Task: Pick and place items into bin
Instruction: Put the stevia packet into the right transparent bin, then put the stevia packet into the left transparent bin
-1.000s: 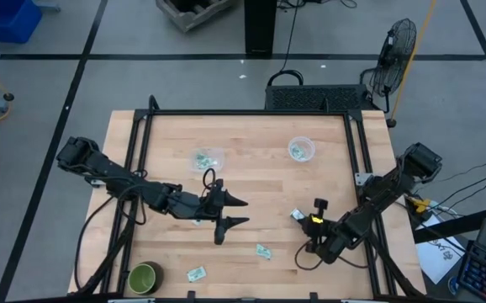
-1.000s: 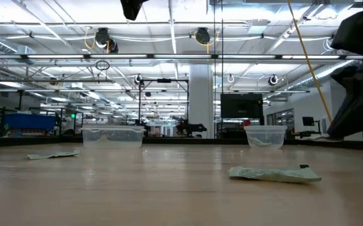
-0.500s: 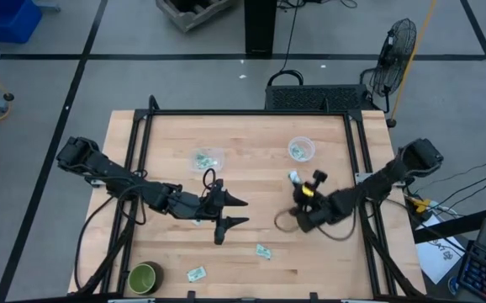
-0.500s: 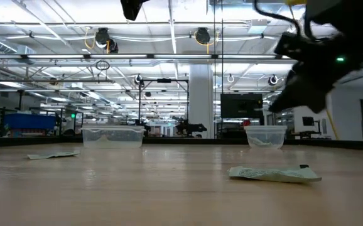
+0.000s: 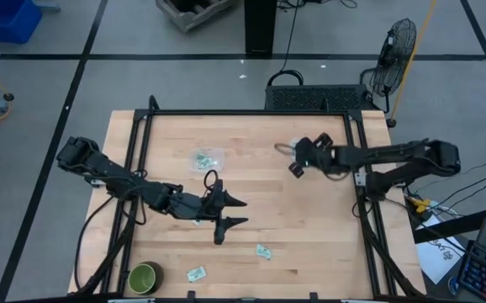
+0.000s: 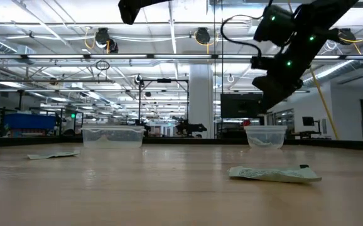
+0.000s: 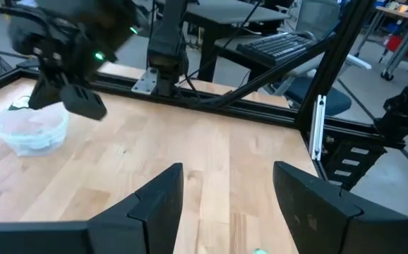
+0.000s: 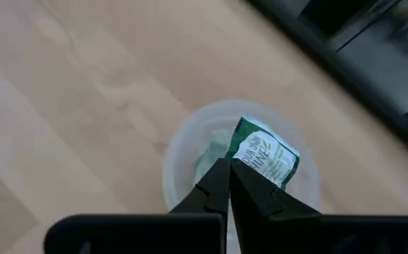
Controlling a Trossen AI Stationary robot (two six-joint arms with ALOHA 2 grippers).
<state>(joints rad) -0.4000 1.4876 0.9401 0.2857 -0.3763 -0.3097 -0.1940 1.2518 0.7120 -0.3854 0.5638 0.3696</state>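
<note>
- Nearest the front edge in the high view: dark green bowl (image 5: 145,277), with one packet (image 5: 196,273) just beside it and another packet (image 5: 264,251) a little farther in on the wooden table (image 5: 260,189).
- In the low view, close to the camera: one flat packet on the tabletop (image 6: 274,174), a second lying off toward the other side (image 6: 54,154).
- Mid-table: left gripper (image 5: 232,211) hovering with fingers spread wide and nothing between them (left wrist view shows bare wood in the gap).
- Farther back: clear container (image 5: 207,158) with green-and-white packets inside, seen in the low view as a shallow tub (image 6: 112,135).
- Far right of the table: right gripper (image 5: 296,160) raised over a small clear round cup (image 8: 183,166), fingers pressed together on a green-and-white held packet (image 8: 264,158).
- Held packet hanging directly above the cup's opening, pinched at one edge (pale packets visible inside the cup).
- Same cup visible in the low view (image 6: 265,136) beneath the right arm, and in the left wrist view (image 7: 31,132).
</note>
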